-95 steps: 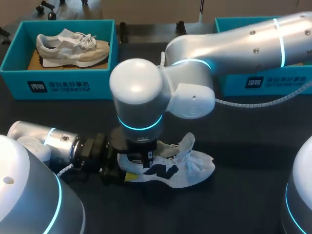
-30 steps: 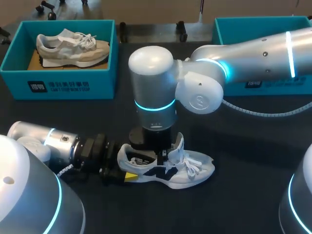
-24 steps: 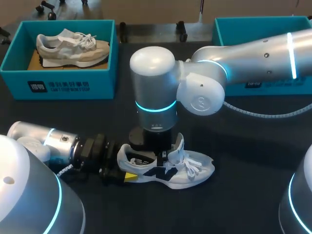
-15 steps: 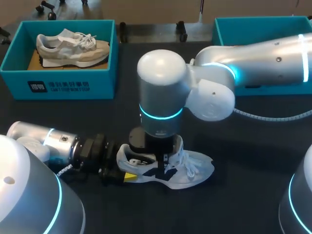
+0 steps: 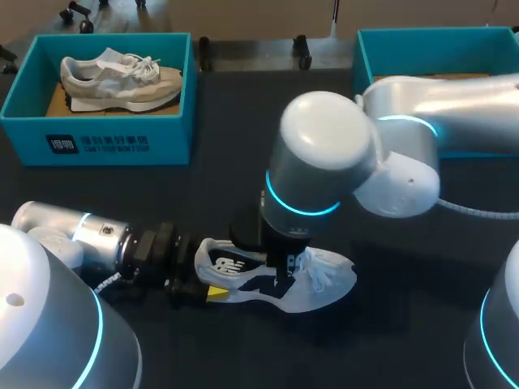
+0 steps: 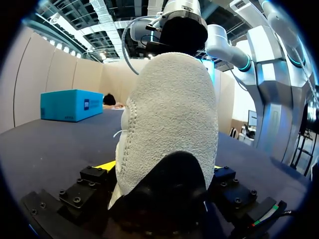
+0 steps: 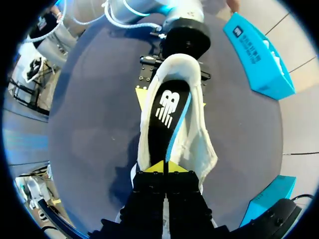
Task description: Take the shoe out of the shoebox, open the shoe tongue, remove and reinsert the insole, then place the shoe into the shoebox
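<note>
Half done, judging roughly. Holding shoe (image 5: 312, 279) on table (image 5: 162, 203), well apart from shoebox (image 5: 369, 49), tongue looking open. Clamping heel with left gripper (image 6: 160, 167); pinching insole (image 7: 167, 112) front end with right gripper (image 7: 163, 168), tips closed. Awaiting: seating insole, boxing.

Left arm (image 5: 81, 235) lies low and level from the near left; left gripper (image 6: 162, 167) clamps the shoe (image 5: 320, 279) heel, one finger each side. Right arm (image 5: 422, 105) bends over from the right, right gripper (image 7: 163, 167) pointing straight down, yellow tips pressed together.

shoe (image 5: 326, 279) on table (image 5: 227, 162), shoeboxes (image 5: 113, 143) behind
</note>
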You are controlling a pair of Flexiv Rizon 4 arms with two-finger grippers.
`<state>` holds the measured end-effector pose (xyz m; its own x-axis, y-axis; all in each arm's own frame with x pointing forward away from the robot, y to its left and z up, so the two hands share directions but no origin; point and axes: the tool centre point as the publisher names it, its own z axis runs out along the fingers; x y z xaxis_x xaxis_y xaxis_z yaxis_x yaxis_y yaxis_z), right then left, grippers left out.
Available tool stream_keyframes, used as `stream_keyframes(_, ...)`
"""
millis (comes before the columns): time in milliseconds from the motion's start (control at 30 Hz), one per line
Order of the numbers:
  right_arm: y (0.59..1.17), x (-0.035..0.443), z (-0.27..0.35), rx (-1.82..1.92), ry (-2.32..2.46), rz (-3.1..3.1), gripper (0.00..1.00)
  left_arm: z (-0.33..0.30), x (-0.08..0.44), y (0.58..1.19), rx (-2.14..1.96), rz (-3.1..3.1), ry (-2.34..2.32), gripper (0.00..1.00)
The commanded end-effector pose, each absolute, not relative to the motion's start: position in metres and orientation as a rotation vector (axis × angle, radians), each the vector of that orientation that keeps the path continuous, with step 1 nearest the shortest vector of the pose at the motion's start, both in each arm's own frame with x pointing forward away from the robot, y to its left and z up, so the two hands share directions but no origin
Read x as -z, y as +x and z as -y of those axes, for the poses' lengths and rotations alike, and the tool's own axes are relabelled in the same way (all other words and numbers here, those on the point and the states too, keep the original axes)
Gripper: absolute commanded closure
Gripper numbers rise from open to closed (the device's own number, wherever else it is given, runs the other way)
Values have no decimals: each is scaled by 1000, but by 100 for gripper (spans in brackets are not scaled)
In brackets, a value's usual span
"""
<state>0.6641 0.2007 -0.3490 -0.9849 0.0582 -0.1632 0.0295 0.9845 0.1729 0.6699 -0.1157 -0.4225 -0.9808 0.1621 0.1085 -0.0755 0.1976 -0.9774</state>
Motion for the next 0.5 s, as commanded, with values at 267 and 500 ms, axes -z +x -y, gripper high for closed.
stream_keyframes(267,667,332,-177,-521,72,-2872,100,117,425,671,-1878,2279,-82,100)
stream_keyframes(500,669,326,-180,-553,41,-2863,100,117,425,671,-1878,2279,-82,100)
